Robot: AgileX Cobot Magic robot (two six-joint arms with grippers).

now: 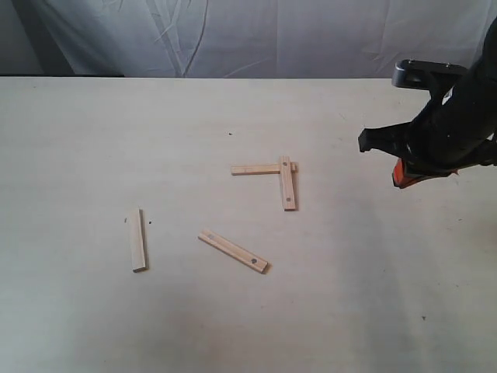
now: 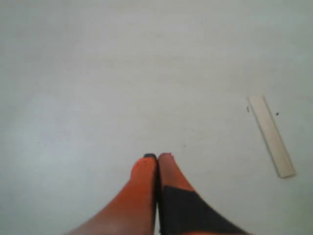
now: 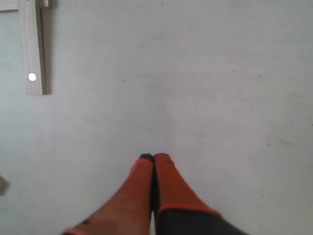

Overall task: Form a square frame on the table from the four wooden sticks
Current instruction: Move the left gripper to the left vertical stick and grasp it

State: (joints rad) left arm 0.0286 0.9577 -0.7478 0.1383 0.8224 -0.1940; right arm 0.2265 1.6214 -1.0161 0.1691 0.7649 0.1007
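Four pale wooden sticks lie on the table (image 1: 93, 140). Two make an L: one stick (image 1: 256, 169) runs sideways and another (image 1: 288, 183) crosses its right end. A third stick (image 1: 233, 250) lies slanted below them, and the fourth (image 1: 138, 240) lies nearly upright at the left. My right gripper (image 1: 404, 179) hangs shut and empty to the right of the L; its wrist view shows orange fingers (image 3: 154, 157) together, with the L's stick (image 3: 32, 49) ahead. My left gripper (image 2: 157, 156) is shut on nothing, out of the exterior view, with the fourth stick (image 2: 272, 135) off to one side.
A grey cloth backdrop (image 1: 248, 35) hangs behind the table's far edge. The right arm's black body (image 1: 450, 124) stands over the table's right side. A few tiny dark specks dot the surface.
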